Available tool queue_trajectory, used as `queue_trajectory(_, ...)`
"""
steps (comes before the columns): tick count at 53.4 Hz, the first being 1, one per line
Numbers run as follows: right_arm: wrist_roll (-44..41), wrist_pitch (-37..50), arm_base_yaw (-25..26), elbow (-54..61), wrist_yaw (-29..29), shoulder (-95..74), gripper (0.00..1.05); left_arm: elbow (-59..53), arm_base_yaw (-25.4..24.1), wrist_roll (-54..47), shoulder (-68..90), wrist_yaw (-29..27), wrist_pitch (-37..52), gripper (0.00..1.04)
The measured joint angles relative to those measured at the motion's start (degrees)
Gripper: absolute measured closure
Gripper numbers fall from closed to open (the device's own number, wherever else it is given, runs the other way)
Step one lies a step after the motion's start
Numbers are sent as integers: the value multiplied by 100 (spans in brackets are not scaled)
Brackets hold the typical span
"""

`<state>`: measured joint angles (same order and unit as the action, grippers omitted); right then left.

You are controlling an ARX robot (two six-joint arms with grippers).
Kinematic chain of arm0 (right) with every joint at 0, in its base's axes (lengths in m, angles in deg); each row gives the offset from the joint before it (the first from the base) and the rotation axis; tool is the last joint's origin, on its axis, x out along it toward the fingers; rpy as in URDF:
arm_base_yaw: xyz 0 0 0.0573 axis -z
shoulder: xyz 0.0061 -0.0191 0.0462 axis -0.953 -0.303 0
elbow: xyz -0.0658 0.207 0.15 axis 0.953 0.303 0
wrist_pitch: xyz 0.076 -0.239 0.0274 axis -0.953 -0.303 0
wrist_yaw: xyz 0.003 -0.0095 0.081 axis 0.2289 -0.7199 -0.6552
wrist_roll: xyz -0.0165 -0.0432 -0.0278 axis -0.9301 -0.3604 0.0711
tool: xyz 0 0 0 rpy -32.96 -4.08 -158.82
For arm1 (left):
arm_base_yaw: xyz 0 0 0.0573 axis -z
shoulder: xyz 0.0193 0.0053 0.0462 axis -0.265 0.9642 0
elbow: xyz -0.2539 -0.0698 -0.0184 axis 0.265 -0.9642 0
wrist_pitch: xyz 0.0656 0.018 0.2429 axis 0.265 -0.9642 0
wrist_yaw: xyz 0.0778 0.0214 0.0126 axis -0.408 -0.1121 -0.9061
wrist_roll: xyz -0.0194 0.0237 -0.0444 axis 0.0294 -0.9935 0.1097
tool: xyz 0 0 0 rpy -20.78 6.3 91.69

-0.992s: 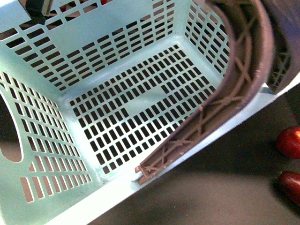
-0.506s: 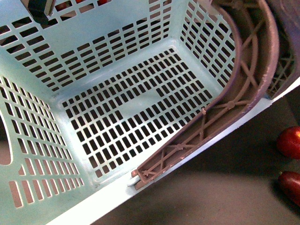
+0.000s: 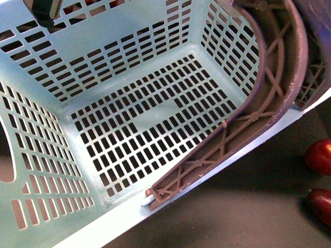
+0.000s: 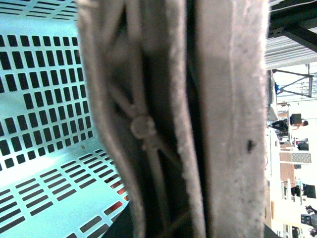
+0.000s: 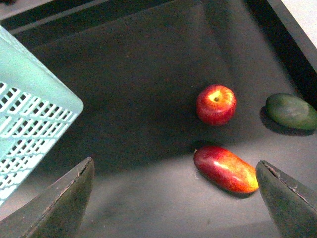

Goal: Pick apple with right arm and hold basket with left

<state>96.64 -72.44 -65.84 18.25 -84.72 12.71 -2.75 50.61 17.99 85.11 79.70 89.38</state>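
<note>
The basket (image 3: 72, 111) has slid slightly left. Its handle (image 3: 279, 77) sits further right, and the oval side opening (image 3: 4, 170) is nearly out of view.

- Looks like a robotics lab or test hall.
- Shows a matte dark work surface (image 5: 148, 74) edged by a black border (image 5: 290, 47), laid out like a test bench.
- Carries staged props: a glossy apple (image 5: 216, 104), an elongated red fruit (image 5: 225, 169) and a green fruit (image 5: 291, 111), set apart from one another on the bare mat, near a pale turquoise slotted basket (image 3: 31, 67).
- Opens, past the basket's brownish handle (image 4: 228, 124) in the left wrist view, onto a bright open hall (image 4: 292, 148) with dark metal framing (image 4: 297, 34) overhead.
- Holds stands or racks of equipment far back there, too small and overexposed to name.
</note>
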Motion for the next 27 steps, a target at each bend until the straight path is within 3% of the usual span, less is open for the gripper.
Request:
queue_trajectory(5, -199, 623, 529, -7, -374, -682, 9, 0, 2, -15, 0, -9, 0, 90)
queue_trajectory(11, -820, 2120, 1196, -26, -868, -2562, 9, 0, 0, -9, 0, 2, 0, 90)
queue_trajectory(27, -1856, 5381, 1572, -848, -861, -7449, 9, 0, 0, -15, 0, -11, 0, 90)
